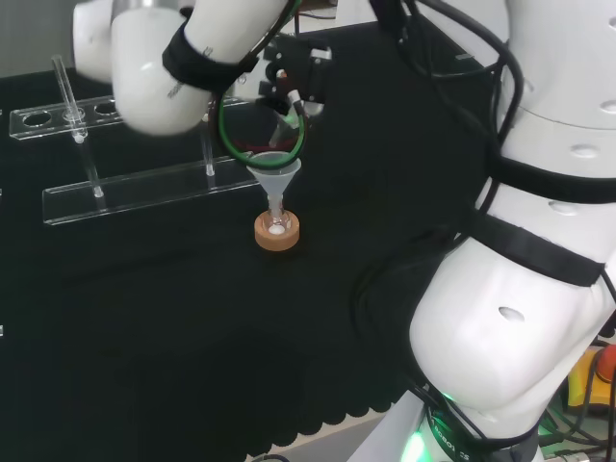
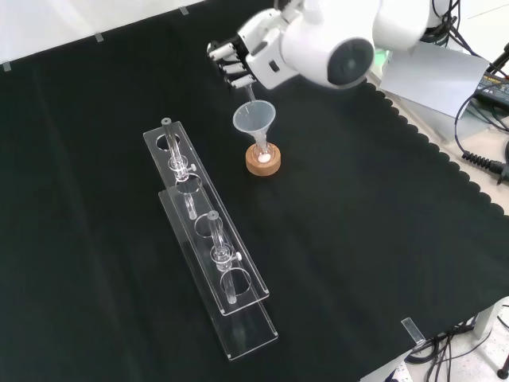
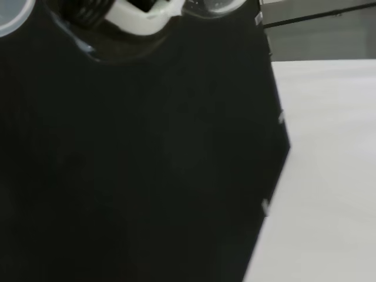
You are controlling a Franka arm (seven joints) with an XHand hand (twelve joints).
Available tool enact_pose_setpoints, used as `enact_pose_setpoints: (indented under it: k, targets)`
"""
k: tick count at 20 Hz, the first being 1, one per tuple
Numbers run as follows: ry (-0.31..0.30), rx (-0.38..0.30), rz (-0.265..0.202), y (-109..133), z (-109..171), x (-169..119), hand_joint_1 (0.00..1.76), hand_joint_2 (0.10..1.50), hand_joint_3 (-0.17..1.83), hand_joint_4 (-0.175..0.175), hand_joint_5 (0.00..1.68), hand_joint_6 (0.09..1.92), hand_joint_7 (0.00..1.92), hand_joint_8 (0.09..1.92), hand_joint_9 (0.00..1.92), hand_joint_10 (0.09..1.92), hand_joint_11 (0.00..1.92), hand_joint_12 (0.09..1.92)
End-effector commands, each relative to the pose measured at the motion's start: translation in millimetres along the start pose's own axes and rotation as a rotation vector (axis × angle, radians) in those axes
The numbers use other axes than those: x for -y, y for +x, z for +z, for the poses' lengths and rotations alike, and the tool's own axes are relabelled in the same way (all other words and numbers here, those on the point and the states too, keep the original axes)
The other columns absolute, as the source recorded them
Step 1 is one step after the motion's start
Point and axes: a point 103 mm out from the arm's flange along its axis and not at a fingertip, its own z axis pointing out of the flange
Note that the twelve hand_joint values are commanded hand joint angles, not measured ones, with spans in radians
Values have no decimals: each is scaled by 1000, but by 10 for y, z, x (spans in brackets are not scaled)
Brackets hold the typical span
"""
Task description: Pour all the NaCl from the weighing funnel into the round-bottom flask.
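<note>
A small round-bottom flask [image 2: 262,153] stands in a cork ring [image 2: 263,163] near the middle of the cloth, with white powder at its bottom. A clear plastic funnel [image 2: 254,119] sits in its neck. The hand [image 2: 235,60] hovers just above the funnel, fingers curled round a slim clear weighing funnel [image 2: 249,91] that tilts down with its tip over the funnel's mouth. In the head view the hand [image 1: 294,87] holds the weighing funnel [image 1: 287,125] above the funnel [image 1: 274,173], the flask [image 1: 277,226] and the cork ring [image 1: 277,234]. A white part of the hand [image 3: 141,14] shows in the wrist view.
A long clear rack [image 2: 203,227] with two clear posts stands left of the flask in the front view, and behind it in the head view [image 1: 144,188]. The scalloped cloth edge [image 2: 445,151] runs at the right. The arm's white links [image 1: 539,241] stand at the head view's right.
</note>
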Motion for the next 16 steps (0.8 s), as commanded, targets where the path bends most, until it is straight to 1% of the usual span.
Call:
enact_pose_setpoints:
  k: [1,2,7,10,12,14,16]
  targets:
    - [4,-185,4,-135,261,17,1060,806,553,175,1068,980,1037,522,1209,310,744,1140]
    - [7,-202,6,-144,285,15,1060,806,553,175,1068,980,1037,521,1209,310,746,1139]
    - [16,-341,4,-197,470,-7,1060,806,554,175,1068,980,1038,520,1211,309,750,1134]
    - [22,-393,7,-225,579,-25,1060,806,554,175,1068,980,1038,520,1211,308,751,1132]
    - [22,-438,7,-234,637,-41,1060,806,554,175,1068,980,1038,520,1211,308,753,1131]
    - [22,-467,7,-237,686,-58,1060,806,554,175,1068,980,1038,519,1212,307,754,1129]
    - [25,-480,6,-233,727,-75,1060,806,554,175,1068,980,1038,519,1212,307,754,1128]
